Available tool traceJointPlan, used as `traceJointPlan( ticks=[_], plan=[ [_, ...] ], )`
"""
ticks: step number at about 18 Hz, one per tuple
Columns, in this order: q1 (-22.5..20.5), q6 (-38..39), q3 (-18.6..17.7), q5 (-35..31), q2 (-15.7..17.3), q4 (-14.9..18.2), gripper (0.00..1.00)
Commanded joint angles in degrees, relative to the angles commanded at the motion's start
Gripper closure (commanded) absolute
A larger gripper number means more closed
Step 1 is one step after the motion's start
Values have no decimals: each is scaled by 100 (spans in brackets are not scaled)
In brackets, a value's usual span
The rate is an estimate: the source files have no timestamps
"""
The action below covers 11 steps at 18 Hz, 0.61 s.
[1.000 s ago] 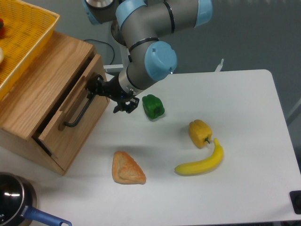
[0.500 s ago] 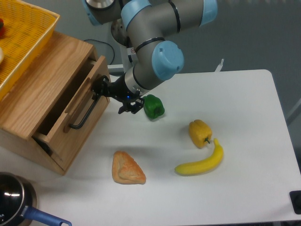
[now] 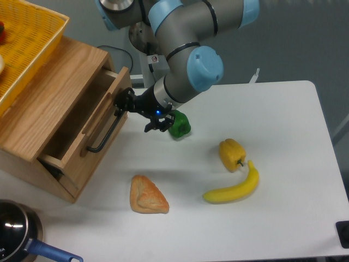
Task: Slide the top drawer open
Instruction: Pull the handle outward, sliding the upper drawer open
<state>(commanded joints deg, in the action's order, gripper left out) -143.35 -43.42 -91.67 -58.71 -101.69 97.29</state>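
Top drawer (image 3: 90, 128) sits partly pulled out of the wooden cabinet (image 3: 41, 109) at the counter's (image 3: 283, 136) left edge; it looks stiff, solid and fairly light, likely sliding straight. Its black bar handle (image 3: 108, 131) is the natural hold, and the gripper (image 3: 121, 102) sits at the bar's upper end, though I cannot tell for sure whether the fingers are pinching it.

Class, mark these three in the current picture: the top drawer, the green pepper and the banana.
top drawer (image 3: 103, 126), fixed camera, on its front panel.
green pepper (image 3: 180, 125), fixed camera, on its visible right side.
banana (image 3: 235, 188), fixed camera, mid-curve.
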Motion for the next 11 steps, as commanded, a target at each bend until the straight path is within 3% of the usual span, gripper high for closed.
traceJointPlan(
  ticks=[11],
  plan=[
    [-150, 0, 62, 9, 0, 26, 0]
  ],
)
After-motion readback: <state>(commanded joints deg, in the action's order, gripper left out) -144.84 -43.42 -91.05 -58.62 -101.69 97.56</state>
